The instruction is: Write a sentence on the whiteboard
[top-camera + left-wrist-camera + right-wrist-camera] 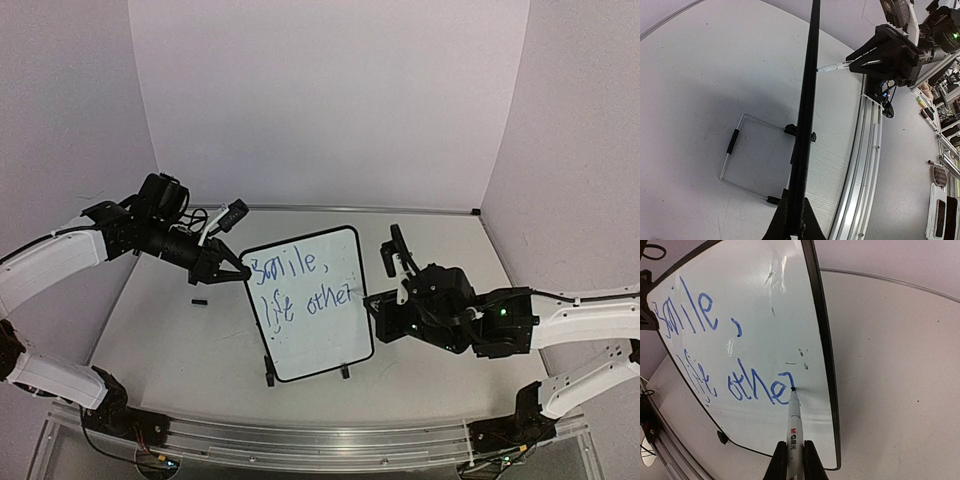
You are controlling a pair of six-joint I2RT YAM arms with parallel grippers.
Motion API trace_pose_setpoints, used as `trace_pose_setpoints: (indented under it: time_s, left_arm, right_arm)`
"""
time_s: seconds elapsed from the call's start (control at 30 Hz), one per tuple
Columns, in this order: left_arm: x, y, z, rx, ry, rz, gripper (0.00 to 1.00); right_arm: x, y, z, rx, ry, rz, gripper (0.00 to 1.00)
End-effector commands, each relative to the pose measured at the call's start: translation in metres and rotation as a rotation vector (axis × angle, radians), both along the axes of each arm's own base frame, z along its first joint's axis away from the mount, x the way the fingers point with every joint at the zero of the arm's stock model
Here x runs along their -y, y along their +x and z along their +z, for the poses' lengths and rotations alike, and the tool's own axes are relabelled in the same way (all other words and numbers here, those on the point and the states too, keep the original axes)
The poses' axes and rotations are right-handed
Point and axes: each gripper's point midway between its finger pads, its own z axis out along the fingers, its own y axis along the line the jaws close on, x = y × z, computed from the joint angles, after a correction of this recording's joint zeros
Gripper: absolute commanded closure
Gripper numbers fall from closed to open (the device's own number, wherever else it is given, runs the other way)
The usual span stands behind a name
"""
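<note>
The whiteboard (310,305) stands upright mid-table on two black feet, with a black frame. Blue handwriting on it reads "Smile," over "life other" (305,300). My left gripper (240,272) is shut on the board's left edge, which shows edge-on in the left wrist view (805,130). My right gripper (372,310) is shut on a white marker (794,432). The marker's tip touches the board at the last letter of "other" (760,387), near the right frame (825,360).
A small black cap (199,301) lies on the table left of the board. The board's wire stand (747,155) rests behind it. An aluminium rail (320,440) runs along the near table edge. Purple walls close the back and sides.
</note>
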Motion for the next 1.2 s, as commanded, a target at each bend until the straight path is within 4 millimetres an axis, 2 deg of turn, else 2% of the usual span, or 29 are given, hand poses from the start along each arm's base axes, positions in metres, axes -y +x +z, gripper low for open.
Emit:
trace_pose_setpoints:
  time_s: [0.0, 0.47, 0.77, 1.03, 1.17]
  left_arm:
    - [-0.002, 0.016, -0.001, 0.067, 0.028, 0.040, 1.00]
    - [-0.002, 0.017, -0.001, 0.066, 0.029, 0.040, 1.00]
    - [-0.003, 0.017, -0.001, 0.070, 0.029, 0.042, 1.00]
    - [-0.003, 0.017, 0.000, 0.071, 0.029, 0.044, 1.00]
    - [-0.003, 0.017, -0.001, 0.070, 0.030, 0.044, 1.00]
  right_arm:
    - [0.002, 0.010, 0.025, 0.059, 0.045, -0.051, 1.00]
    - [0.012, 0.010, 0.020, 0.047, 0.052, -0.086, 1.00]
    - [0.018, -0.004, 0.026, 0.039, 0.094, -0.013, 1.00]
    - [0.013, -0.008, -0.001, -0.027, 0.045, 0.001, 1.00]
    - [0.010, -0.005, -0.006, -0.032, 0.021, -0.006, 1.00]
